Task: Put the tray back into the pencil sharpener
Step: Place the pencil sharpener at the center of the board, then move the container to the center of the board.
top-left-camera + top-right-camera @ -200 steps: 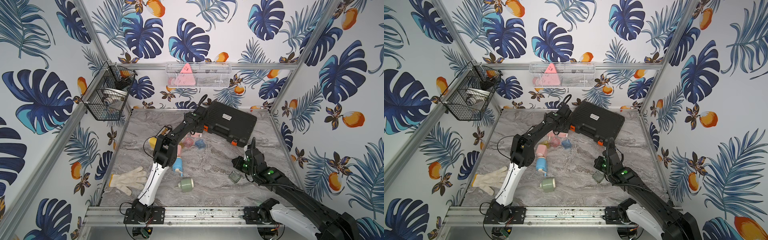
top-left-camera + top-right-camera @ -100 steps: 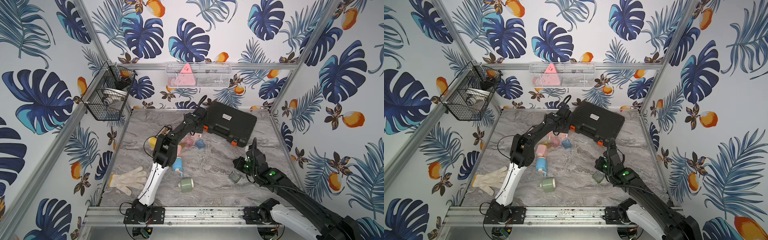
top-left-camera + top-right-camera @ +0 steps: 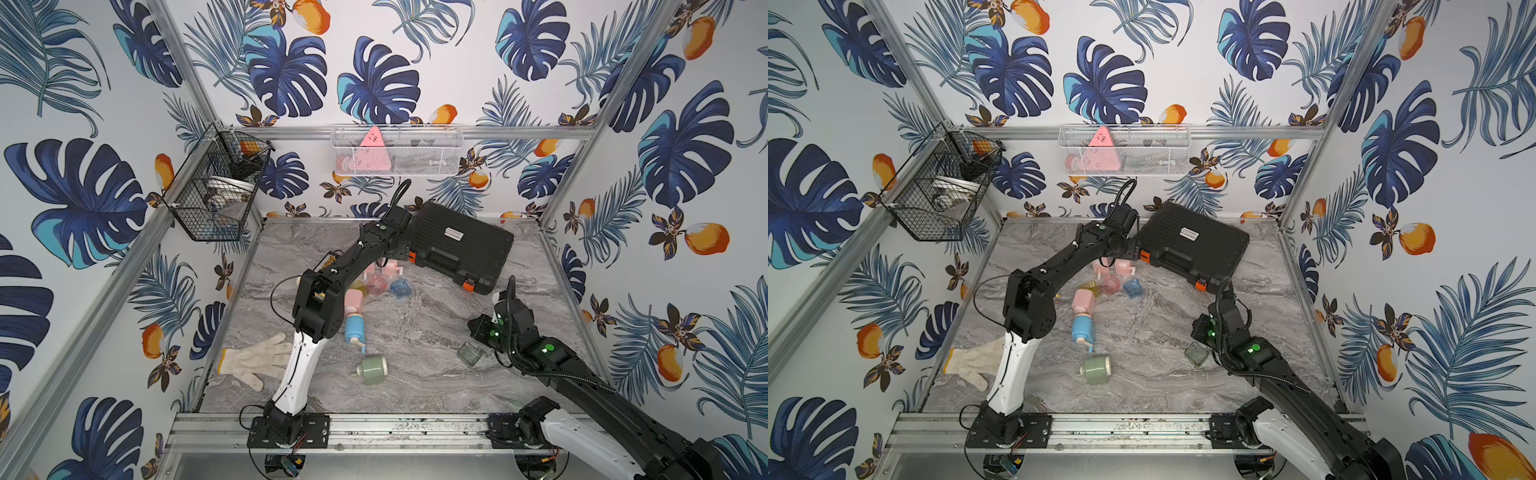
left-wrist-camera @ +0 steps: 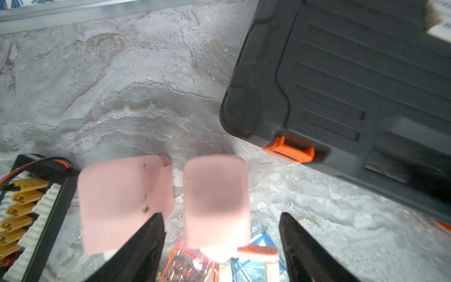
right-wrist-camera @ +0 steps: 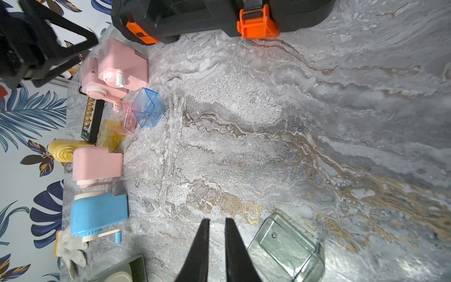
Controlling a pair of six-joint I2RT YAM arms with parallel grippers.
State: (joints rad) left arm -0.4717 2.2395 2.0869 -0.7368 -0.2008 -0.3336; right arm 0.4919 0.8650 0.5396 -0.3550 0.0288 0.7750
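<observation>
A: Well, what sits nearest on the counter (image 5: 268, 136)?
B: The right claw (image 5: 217, 219), its tips almost together and empty. The grey-green tray (image 5: 285, 246) lies just beside it, outside the green sharpener (image 3: 372, 371) nearby.
A: And farther back?
B: The left claw (image 4: 220, 214), tips spread wide, hangs over a pink sharpener (image 4: 214, 185) near the black case (image 4: 353, 85). A blue tray (image 3: 400, 287) lies close by.

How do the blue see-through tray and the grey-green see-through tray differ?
Colour: the blue clear plastic tray is bright, the grey-green clear plastic tray smoky. Company: the blue tray sits beside a pink clear tray; the grey-green tray lies alone near the right gripper. Both lie loose on the table.
</observation>
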